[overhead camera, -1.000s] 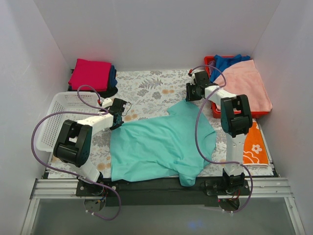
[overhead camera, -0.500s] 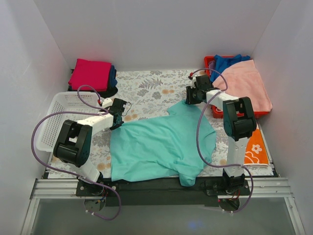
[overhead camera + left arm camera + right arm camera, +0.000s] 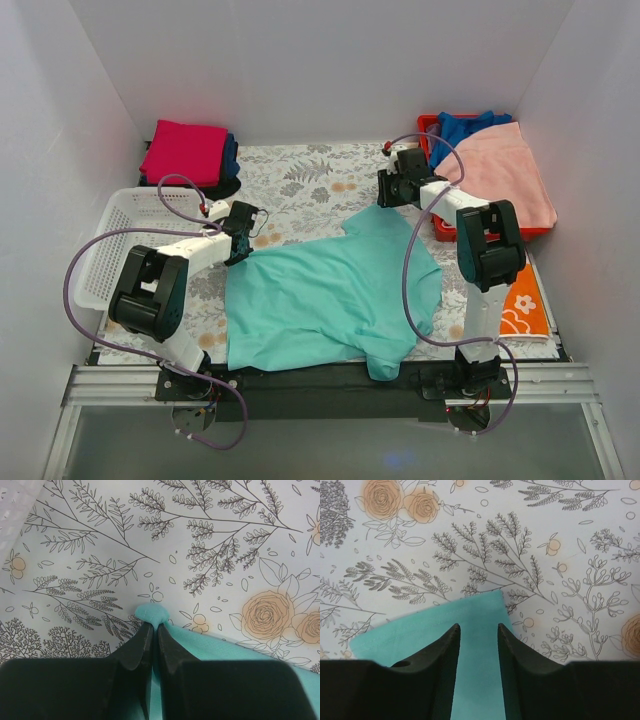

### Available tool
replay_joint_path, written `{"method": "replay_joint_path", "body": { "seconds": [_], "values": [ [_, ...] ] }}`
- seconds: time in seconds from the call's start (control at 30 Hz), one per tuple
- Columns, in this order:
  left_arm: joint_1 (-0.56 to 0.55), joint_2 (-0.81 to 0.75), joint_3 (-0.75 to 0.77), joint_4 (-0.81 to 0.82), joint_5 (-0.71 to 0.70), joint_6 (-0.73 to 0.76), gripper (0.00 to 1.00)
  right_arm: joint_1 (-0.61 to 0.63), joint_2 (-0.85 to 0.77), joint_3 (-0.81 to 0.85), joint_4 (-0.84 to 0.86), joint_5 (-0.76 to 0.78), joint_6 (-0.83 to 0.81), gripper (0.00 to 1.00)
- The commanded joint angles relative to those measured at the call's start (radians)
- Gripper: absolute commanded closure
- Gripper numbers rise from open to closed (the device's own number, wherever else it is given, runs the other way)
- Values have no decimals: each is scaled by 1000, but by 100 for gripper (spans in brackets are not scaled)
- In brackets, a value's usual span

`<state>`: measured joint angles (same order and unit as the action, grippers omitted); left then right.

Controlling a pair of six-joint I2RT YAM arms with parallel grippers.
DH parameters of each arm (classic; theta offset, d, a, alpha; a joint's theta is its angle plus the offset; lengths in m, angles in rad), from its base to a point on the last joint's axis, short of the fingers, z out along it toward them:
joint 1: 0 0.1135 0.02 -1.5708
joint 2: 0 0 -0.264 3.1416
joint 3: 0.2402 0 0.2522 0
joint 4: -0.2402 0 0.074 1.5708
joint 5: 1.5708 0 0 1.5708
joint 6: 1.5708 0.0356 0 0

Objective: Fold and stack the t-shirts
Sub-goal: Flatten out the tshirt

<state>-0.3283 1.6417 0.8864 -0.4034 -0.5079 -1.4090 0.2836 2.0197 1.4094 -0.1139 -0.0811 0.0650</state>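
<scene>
White basket (image 3: 105, 250) left, red bin (image 3: 425, 123) right; the mint-teal t-shirt (image 3: 330, 290) lies spread, left fingers (image 3: 144, 636) pinching its corner, right fingers (image 3: 452, 640) half-parted, empty, above a sleeve.

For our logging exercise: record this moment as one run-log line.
left end effector: shut on mint-teal t-shirt | right end effector: open over same shirt | shirt: unfolded

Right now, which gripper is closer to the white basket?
Left. The left gripper sits just beside the basket's right side, pinching the teal shirt. The right gripper is far on the other side, over the shirt's sleeve near the red bin.
</scene>
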Motion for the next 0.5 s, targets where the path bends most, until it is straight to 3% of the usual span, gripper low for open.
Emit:
{"method": "replay_joint_path", "body": {
  "seconds": [0.0,0.23,0.33,0.4,0.47],
  "values": [
    [5,-22,-29,-15,34,8,100,3,80,100,-18,52,-37,55],
    [5,-20,-30,-17,34,12,100,3,205,229,-121,78,-60,56],
    [5,-16,-30,-15,31,13,100,3,200,188,-124,76,-56,62],
    [5,-13,-27,-15,31,12,100,3,186,166,-127,76,-50,74],
    [5,-13,-26,-15,32,12,100,5,162,131,-128,109,-37,76]
  ]
}}
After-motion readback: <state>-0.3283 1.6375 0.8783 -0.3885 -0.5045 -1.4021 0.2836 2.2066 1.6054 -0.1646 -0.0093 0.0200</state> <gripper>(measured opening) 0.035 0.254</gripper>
